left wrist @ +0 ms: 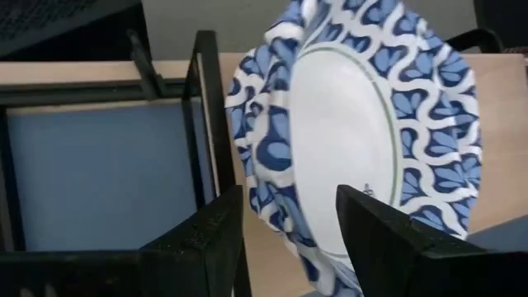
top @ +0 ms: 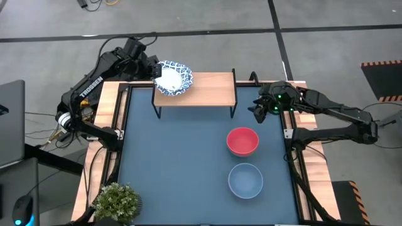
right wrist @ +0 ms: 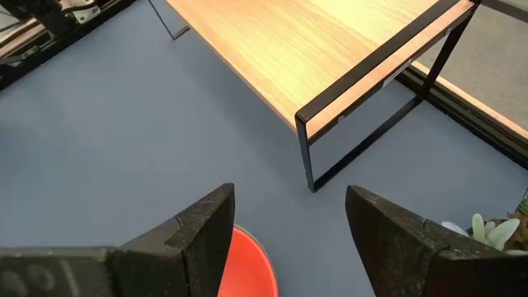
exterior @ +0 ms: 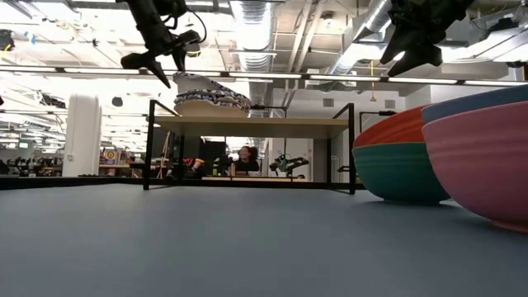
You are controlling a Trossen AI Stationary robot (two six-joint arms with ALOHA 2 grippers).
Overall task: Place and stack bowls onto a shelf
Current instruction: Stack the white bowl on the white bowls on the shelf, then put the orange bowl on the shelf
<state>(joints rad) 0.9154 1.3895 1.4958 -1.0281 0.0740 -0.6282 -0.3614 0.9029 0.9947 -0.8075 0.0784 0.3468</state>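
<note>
A stack of white bowls with blue lattice rims (top: 173,77) rests on the left end of the wooden shelf (top: 210,86), base down (exterior: 208,97). My left gripper (top: 154,69) is open at the stack's left rim. In the left wrist view one finger stands outside the top bowl's rim (left wrist: 276,177) and one over its white inside, with a gap on both sides (left wrist: 289,239). My right gripper (top: 257,112) hangs open in the air off the shelf's right end (right wrist: 289,239). On the table, a red bowl (top: 242,140) sits in a green one (exterior: 396,175), and a pale blue bowl (top: 245,180) sits in a pink one (exterior: 487,165).
The right half of the shelf top (right wrist: 330,49) is bare wood. A potted plant (top: 116,202) stands at the table's near left corner. The dark blue mat (top: 176,157) lies open left of the two bowl stacks. A black rail frames the mat.
</note>
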